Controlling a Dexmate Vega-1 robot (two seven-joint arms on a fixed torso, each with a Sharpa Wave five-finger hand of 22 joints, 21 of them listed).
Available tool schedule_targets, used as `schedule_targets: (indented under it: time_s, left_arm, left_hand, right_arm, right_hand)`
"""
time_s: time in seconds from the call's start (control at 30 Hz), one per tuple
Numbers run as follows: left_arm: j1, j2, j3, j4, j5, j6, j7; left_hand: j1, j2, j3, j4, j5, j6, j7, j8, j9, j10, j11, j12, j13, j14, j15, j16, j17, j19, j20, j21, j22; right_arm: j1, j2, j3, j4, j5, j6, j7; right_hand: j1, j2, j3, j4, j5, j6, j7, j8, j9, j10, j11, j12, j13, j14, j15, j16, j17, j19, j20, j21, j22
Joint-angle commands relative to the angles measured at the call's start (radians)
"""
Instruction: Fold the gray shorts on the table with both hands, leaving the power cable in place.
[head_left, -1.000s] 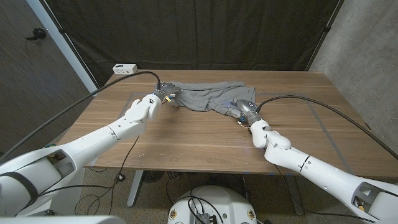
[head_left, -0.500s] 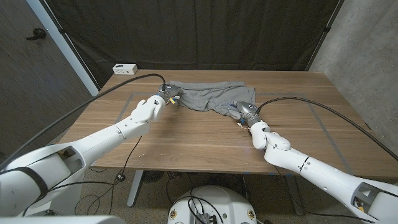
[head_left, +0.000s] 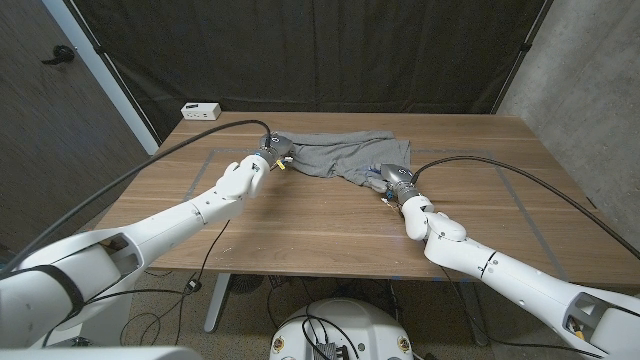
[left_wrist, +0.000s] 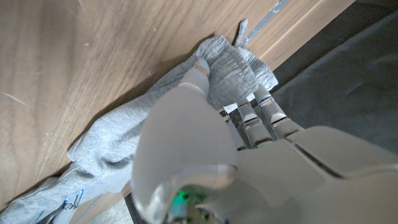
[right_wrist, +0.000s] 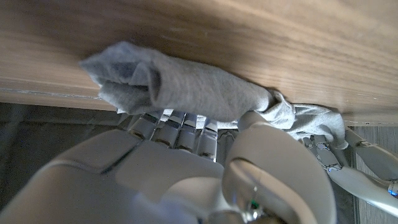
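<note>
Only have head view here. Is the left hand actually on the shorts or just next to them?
Observer: Left wrist view shows the left hand gripping the gray shorts, a thumb pressed on the bunched cloth.
Operator: And the right?
Observer: Right wrist view shows the right hand with a rolled fold of the shorts over its fingers, thumb against it.
Operator: Is the cloth at the right hand off the table?
Observer: Cannot tell. In the right wrist view the fold is seen with the wooden table behind it, with no clear gap or contact line.
</note>
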Motion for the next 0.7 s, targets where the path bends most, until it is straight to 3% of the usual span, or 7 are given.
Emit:
schedule_targets:
  time_s: [0.03, 0.3, 0.7]
  left_arm:
    - [-0.007, -0.012, 0.032, 0.032, 0.089, 0.020, 0.123]
    - [-0.036, 0.006, 0.089, 0.041, 0.235, 0.029, 0.152]
    - [-0.093, 0.053, 0.144, 0.024, 0.468, -0.020, 0.134]
  left_hand:
    - [0.019, -0.001, 0.053, 0.003, 0.007, 0.126, 0.045, 0.043, 0.011, 0.053, 0.008, -0.014, 0.006, 0.047, -0.155, -0.002, 0.003, 0.014, -0.013, 0.024, 0.002]
    - [0.023, -0.009, 0.086, 0.000, 0.008, 0.178, 0.046, 0.074, 0.026, 0.090, -0.001, -0.017, 0.016, 0.111, -0.175, 0.004, 0.008, 0.024, -0.017, 0.041, -0.001]
    - [0.019, -0.013, 0.097, 0.003, -0.007, 0.188, 0.024, 0.091, 0.037, 0.090, -0.005, -0.027, 0.018, 0.136, -0.188, 0.002, 0.012, 0.031, -0.031, 0.050, -0.003]
  right_arm:
    - [0.004, -0.009, -0.006, 0.000, 0.008, 0.013, 0.024]
    - [0.008, -0.004, -0.010, 0.007, 0.007, 0.021, 0.026]
    - [0.016, 0.001, -0.013, 0.026, 0.014, 0.045, 0.036]
  right_hand:
    - [-0.003, 0.006, 0.012, -0.002, -0.003, 0.022, 0.002, 0.006, 0.003, 0.013, 0.000, 0.003, 0.000, 0.017, -0.024, 0.004, 0.002, 0.012, -0.002, 0.005, 0.003]
    - [-0.004, 0.008, 0.022, -0.005, -0.003, 0.045, 0.002, 0.008, 0.003, 0.026, 0.003, 0.003, 0.000, 0.027, -0.024, 0.005, 0.000, 0.020, -0.001, 0.005, 0.003]
    - [-0.005, 0.009, 0.030, -0.007, -0.004, 0.059, 0.002, 0.008, 0.003, 0.034, -0.005, 0.002, -0.001, 0.032, -0.026, 0.003, -0.001, 0.019, -0.001, 0.001, 0.003]
